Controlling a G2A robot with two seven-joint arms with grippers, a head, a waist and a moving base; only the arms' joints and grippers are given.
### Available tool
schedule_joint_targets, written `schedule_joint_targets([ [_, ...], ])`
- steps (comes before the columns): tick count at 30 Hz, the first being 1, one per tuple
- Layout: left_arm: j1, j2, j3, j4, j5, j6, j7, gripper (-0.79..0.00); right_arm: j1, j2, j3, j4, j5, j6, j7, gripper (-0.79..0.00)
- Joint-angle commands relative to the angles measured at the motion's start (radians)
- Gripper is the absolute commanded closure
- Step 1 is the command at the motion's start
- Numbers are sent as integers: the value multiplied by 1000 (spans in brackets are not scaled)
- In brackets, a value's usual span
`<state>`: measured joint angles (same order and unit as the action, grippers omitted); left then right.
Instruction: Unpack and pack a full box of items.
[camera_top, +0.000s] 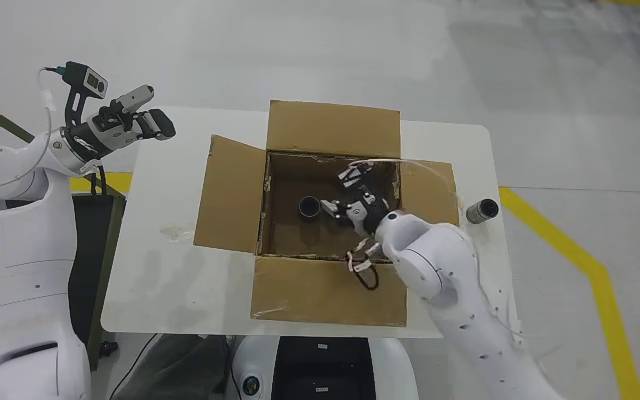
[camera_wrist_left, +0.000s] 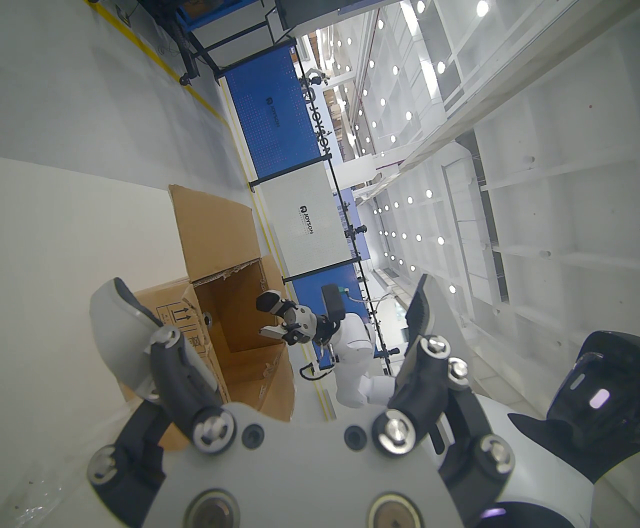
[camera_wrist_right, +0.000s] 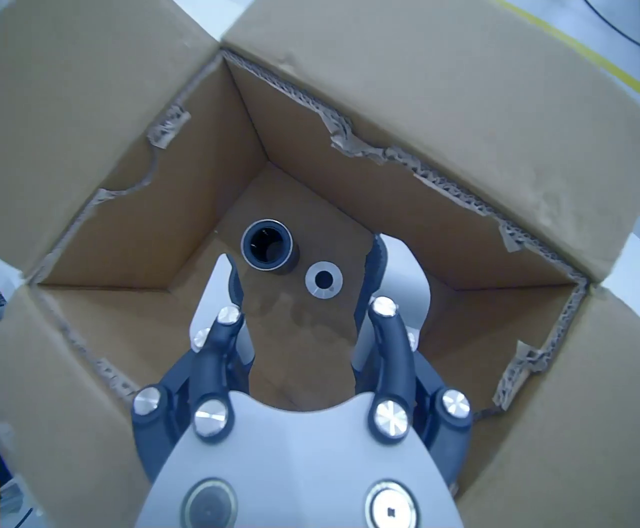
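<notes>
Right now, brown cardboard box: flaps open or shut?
Open. The brown cardboard box has all four flaps spread outward; its floor shows, with a dark hollow cylinder and a small silver cylinder standing inside.

The box (camera_top: 300, 290) is plain brown, the tube (camera_wrist_right: 267, 246) inside it black with a silver rim, the ring (camera_wrist_right: 324, 280) silver, the table (camera_top: 170, 270) white.

From above, the right arm (camera_top: 440, 265) lies across the near right corner of the cardboard box (camera_top: 335, 128), hiding part of its floor and right flap. A cylinder (camera_top: 482, 210) on the table (camera_top: 160, 250) beside the box is too small to make out in detail. In the left wrist view, a finger (camera_wrist_left: 125, 335) of the left gripper (camera_wrist_left: 270, 287) masks the box's lower corner, and the walls screen its floor. In the right wrist view, the flaps run off the edges.
</notes>
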<state>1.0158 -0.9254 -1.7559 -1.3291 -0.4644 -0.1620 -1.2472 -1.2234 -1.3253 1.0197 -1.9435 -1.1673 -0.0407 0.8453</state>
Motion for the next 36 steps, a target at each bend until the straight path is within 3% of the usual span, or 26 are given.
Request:
schedule_joint_targets([
  [1,0,0,0,0,0,0,0,-785,-25,5,20,-32,-4,-13,-6,-526],
  [19,0,0,0,0,0,0,0,-785,-256,45,312,-223,11,-8,-137,-520],
  [26,0,0,0,0,0,0,0,-785,-302,54,419,-187,62,-15,-173,-520],
  [36,0,0,0,0,0,0,0,-785,-358,66,576,-109,121,6,-220,-585],
])
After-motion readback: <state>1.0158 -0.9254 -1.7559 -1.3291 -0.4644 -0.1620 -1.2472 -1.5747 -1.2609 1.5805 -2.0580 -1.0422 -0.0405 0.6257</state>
